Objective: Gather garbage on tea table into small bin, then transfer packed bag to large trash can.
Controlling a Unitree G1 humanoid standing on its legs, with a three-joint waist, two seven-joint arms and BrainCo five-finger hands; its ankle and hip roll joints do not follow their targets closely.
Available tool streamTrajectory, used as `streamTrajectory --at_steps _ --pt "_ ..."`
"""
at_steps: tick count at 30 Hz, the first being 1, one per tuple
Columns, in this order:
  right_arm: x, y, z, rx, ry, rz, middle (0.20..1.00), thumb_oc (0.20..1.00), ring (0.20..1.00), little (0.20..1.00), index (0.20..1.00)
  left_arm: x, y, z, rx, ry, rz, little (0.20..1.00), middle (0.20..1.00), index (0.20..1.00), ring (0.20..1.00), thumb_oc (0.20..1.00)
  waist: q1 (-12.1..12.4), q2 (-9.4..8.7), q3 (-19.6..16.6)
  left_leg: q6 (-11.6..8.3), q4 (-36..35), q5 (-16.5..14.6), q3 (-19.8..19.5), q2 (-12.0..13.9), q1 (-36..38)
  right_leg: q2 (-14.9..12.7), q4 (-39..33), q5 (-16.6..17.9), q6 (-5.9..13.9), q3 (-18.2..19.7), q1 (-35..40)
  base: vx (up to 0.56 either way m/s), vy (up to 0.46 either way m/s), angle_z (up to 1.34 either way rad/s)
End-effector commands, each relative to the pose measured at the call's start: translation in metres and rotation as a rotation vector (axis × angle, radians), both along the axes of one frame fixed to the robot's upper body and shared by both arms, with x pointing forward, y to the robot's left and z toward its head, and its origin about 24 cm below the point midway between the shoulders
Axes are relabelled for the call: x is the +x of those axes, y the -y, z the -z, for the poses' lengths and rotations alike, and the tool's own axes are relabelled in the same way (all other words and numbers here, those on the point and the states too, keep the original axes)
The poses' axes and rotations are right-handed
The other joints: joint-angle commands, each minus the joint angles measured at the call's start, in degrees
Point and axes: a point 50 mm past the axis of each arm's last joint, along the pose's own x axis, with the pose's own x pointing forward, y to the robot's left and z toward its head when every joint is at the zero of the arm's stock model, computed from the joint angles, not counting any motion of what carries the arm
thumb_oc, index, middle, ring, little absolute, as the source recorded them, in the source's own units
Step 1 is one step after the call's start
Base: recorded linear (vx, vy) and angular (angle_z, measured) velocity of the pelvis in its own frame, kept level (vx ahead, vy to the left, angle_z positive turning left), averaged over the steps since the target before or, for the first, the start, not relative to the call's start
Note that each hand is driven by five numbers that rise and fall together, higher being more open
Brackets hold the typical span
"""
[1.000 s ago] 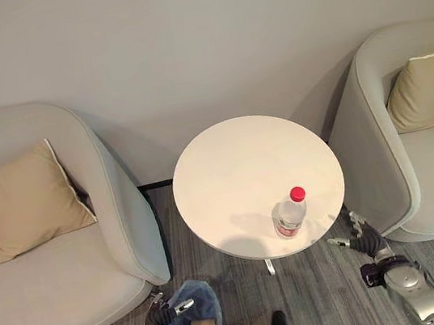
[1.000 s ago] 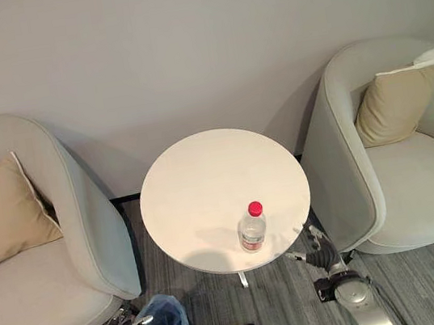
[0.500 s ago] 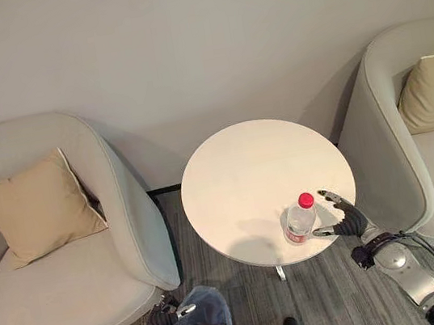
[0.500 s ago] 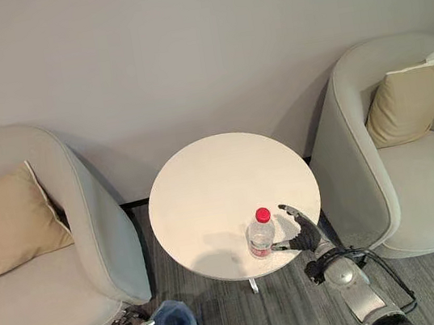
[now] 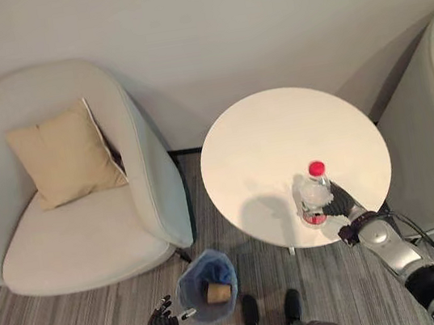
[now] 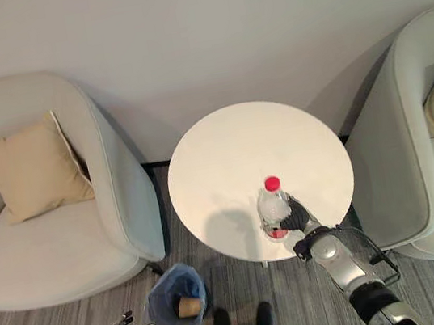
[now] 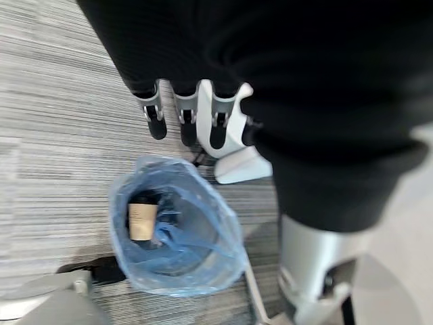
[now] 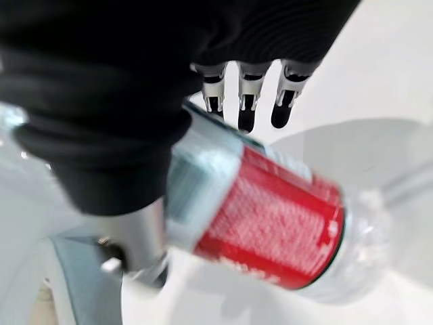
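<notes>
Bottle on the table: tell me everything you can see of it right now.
The bottle is clear plastic with a red cap and a red label band low on its body. It stands upright near the table's front edge, on the robot's right side. The right hand is against its side, and in the right wrist view the fingers reach past the body, not yet clearly closed around it.

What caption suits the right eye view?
Right hand at the bottle on the round table; bin on the floor.
</notes>
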Motion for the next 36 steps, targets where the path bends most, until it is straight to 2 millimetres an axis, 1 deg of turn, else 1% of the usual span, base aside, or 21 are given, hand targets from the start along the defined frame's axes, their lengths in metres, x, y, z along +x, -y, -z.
streamTrajectory --at_steps 1,4,8,10,12,13,16,17,18,19,21,22,23,24,26,29,32,33,34,35,36 --pt "0.014 -0.007 -0.021 0.05 0.112 0.011 0.2 0.2 0.2 0.2 0.2 0.023 -0.008 -0.016 0.021 0.109 0.018 1.0 1.0 1.0 1.0 1.0 1.88 -2.01 -0.21 -2.27 7.47 -9.1 -0.28 0.97 0.72 -4.51 5.5 -8.08 5.87 0.23 -1.66 -0.03 -0.029 0.15" --pt "0.014 -0.002 -0.032 0.073 0.165 0.029 0.2 0.2 0.2 0.2 0.2 0.019 -0.01 -0.014 0.02 0.098 0.004 1.0 1.0 1.0 1.0 1.0 2.15 -1.88 -0.58 -2.41 6.72 -8.61 -1.44 0.91 1.06 -4.45 5.17 -8.43 5.6 -0.82 -1.03 0.02 -0.038 0.29" --pt "0.01 -0.002 -0.04 0.074 0.204 0.005 0.2 0.2 0.2 0.2 0.2 0.014 -0.012 -0.012 0.02 0.081 -0.009 1.0 1.0 1.0 1.0 1.0 2.17 -1.93 -1.17 -2.5 5.85 -8.49 -1.93 0.97 1.92 -4.3 4.76 -8.81 5.42 -1.34 0.16 0.03 -0.033 0.22" --pt "0.003 -0.006 -0.045 0.101 0.233 -0.029 0.2 0.2 0.2 0.2 0.2 0.01 -0.014 -0.01 0.024 0.069 -0.024 1.0 1.0 1.0 1.0 1.0 2.27 -2.13 -1.76 -2.68 5.34 -8.49 -2.25 1.07 2.88 -4.18 4.19 -8.97 5.4 -1.94 1.35 0.03 -0.052 0.07" --pt "-0.003 -0.011 -0.049 0.137 0.262 -0.055 0.2 0.2 0.2 0.2 0.2 0.01 -0.012 -0.011 0.015 0.078 -0.026 1.0 1.0 1.0 1.0 1.0 2.44 -2.06 -1.78 -3.05 5.77 -8.58 -2.47 1.12 3.1 -4.21 3.62 -9.04 5.33 -2.76 1.96 -0.02 -0.043 0.11" --pt "-0.006 -0.011 -0.051 0.152 0.276 -0.058 0.2 0.2 0.2 0.2 0.2 0.012 -0.009 -0.012 0.011 0.085 -0.018 1.0 1.0 1.0 1.0 1.0 2.43 -1.92 -1.64 -3.4 6.28 -8.51 -2.77 1.11 2.81 -4.49 3.23 -9.03 5.34 -4.02 2.27 -0.05 -0.027 0.18" --pt "-0.009 -0.012 -0.051 0.159 0.282 -0.055 0.2 0.2 0.2 0.2 0.2 0.015 -0.004 -0.011 -0.001 0.089 -0.006 1.0 1.0 1.0 1.0 1.0 2.56 -1.78 -1.41 -3.7 7.39 -8.37 -2.87 0.86 1.92 -5.1 2.94 -8.88 5.39 -5.72 2.59 -0.05 -0.009 0.34" --pt "-0.011 -0.008 -0.047 0.17 0.273 -0.029 0.2 0.2 0.2 0.2 0.2 0.019 0.002 -0.011 -0.011 0.096 0.011 1.0 1.0 1.0 1.0 1.0 2.4 -1.72 -0.83 -4.22 9.07 -8.46 -0.92 1.27 0.67 -6.11 2.9 -8.76 5.6 -7.76 2.86 -0.07 0.013 0.49" --pt "-0.011 -0.008 -0.047 0.17 0.274 -0.028 0.2 0.2 0.2 0.2 0.2 0.019 0.002 -0.011 -0.011 0.097 0.011 1.0 1.0 1.0 1.0 1.0 2.23 -1.8 -1.03 -4.15 9.04 -8.2 -1.08 1.12 0.31 -6.26 2.87 -8.62 5.65 -7.94 2.59 -0.12 0.048 0.56" --pt "-0.012 -0.002 -0.043 0.166 0.26 0.006 0.2 0.2 0.2 0.2 0.2 0.023 0.008 -0.012 -0.025 0.107 0.031 1.0 1.0 1.0 1.0 1.0 1.74 -1.48 -0.65 -4.2 10.04 -8.53 3.43 2.88 -0.05 -7.14 2.87 -8.73 5.73 -9.86 2.92 -0.09 0.077 0.74" --pt "-0.014 0.005 -0.043 0.158 0.263 0.039 0.2 0.2 0.2 0.2 0.2 0.025 0.011 -0.013 -0.024 0.11 0.053 1.0 1.0 1.0 1.0 1.0 0.62 -1.28 -0.78 -3.95 10.17 -8.63 9.64 5.12 0.49 -8.16 3.03 -8.59 6.06 -12.04 3.0 -0.03 0.095 1.07" --pt "-0.015 0.008 -0.041 0.149 0.257 0.054 0.2 0.2 0.2 0.2 0.2 0.026 0.011 -0.014 -0.022 0.113 0.061 1.0 1.0 1.0 1.0 1.0 0.33 -1.01 -1.16 -4.41 9.86 -9.78 11.23 6.24 1.6 -7.99 3.03 -9.55 6.41 -12.21 3.79 0.07 0.091 1.16" --pt "-0.016 0.011 -0.04 0.14 0.253 0.068 0.2 0.2 0.2 0.2 0.2 0.025 0.011 -0.014 -0.016 0.108 0.072 1.0 1.0 1.0 1.0 1.0 0.06 -0.81 -1.38 -4.48 9.24 -9.79 12.77 6.72 2.33 -8.19 3.16 -9.52 6.49 -12.97 4.14 0.1 0.108 0.91" --pt "-0.017 0.013 -0.04 0.138 0.249 0.076 0.2 0.2 0.2 0.2 0.2 0.024 0.011 -0.013 -0.008 0.102 0.081 1.0 1.0 1.0 1.0 1.0 -0.25 -0.69 -1.73 -4.39 8.64 -9.82 13.43 6.81 2.98 -8.41 3.27 -9.29 6.76 -13.46 4.37 0.05 0.146 0.67" --pt "-0.016 0.012 -0.038 0.132 0.239 0.078 0.2 0.2 0.2 0.2 0.2 0.02 0.009 -0.011 0.002 0.086 0.084 1.0 1.0 1.0 1.0 1.0 -0.41 -0.66 -2.23 -4.1 7.4 -10.09 13.22 6.41 4.1 -8.66 3.4 -8.94 7.02 -13.32 4.73 0.07 0.167 0.31" --pt "-0.015 0.008 -0.035 0.132 0.224 0.066 0.2 0.2 0.2 0.2 0.2 0.018 0.005 -0.012 0.018 0.077 0.087 1.0 1.0 1.0 1.0 1.0 -0.12 -0.97 -2.67 -3.18 5.62 -10.28 12.17 5.23 5.24 -9.27 3.9 -8.37 7.61 -12.39 4.71 0.06 0.207 0.25" --pt "-0.013 0.0 -0.037 0.149 0.229 0.044 0.2 0.2 0.2 0.2 0.2 0.024 -0.002 -0.016 0.045 0.091 0.092 1.0 1.0 1.0 1.0 1.0 0.13 -1.43 -2.23 -1.48 5.08 -10.67 10.42 3.51 5.14 -10.86 8.4 -9.28 8.17 -9.84 2.7 -0.01 0.208 0.13" --pt "-0.012 -0.001 -0.039 0.151 0.235 0.039 0.2 0.2 0.2 0.2 0.2 0.029 -0.005 -0.019 0.056 0.106 0.088 1.0 1.0 1.0 1.0 1.0 -0.02 -1.67 -1.62 -0.83 5.73 -9.73 10.45 3.01 3.97 -11.5 9.94 -8.4 8.0 -8.95 0.88 -0.11 0.147 0.1" --pt "-0.012 -0.004 -0.043 0.149 0.252 0.018 0.2 0.2 0.2 0.2 0.2 0.04 -0.009 -0.027 0.071 0.149 0.083 1.0 1.0 1.0 1.0 1.0 -1.0 -1.96 -0.62 -0.06 7.51 -10.37 8.86 2.29 2.44 -10.23 13.27 -8.81 8.39 -1.6 -2.77 -0.12 0.131 0.3" --pt "-0.011 -0.005 -0.046 0.144 0.259 0.01 0.2 0.2 0.2 0.2 0.2 0.045 -0.01 -0.031 0.073 0.173 0.08 1.0 1.0 1.0 1.0 1.0 -1.49 -2.06 -0.45 0.26 8.31 -10.31 8.03 1.79 1.4 -8.64 13.81 -8.8 8.79 3.08 -4.28 -0.03 0.12 0.73" --pt "-0.012 -0.005 -0.048 0.133 0.265 -0.006 0.2 0.2 0.2 0.2 0.2 0.05 -0.01 -0.035 0.077 0.196 0.086 1.0 1.0 1.0 1.0 1.0 -2.1 -2.2 -0.14 0.65 9.44 -10.4 5.93 0.73 0.14 -6.25 14.32 -9.4 8.53 9.05 -5.26 0.02 0.055 1.13"
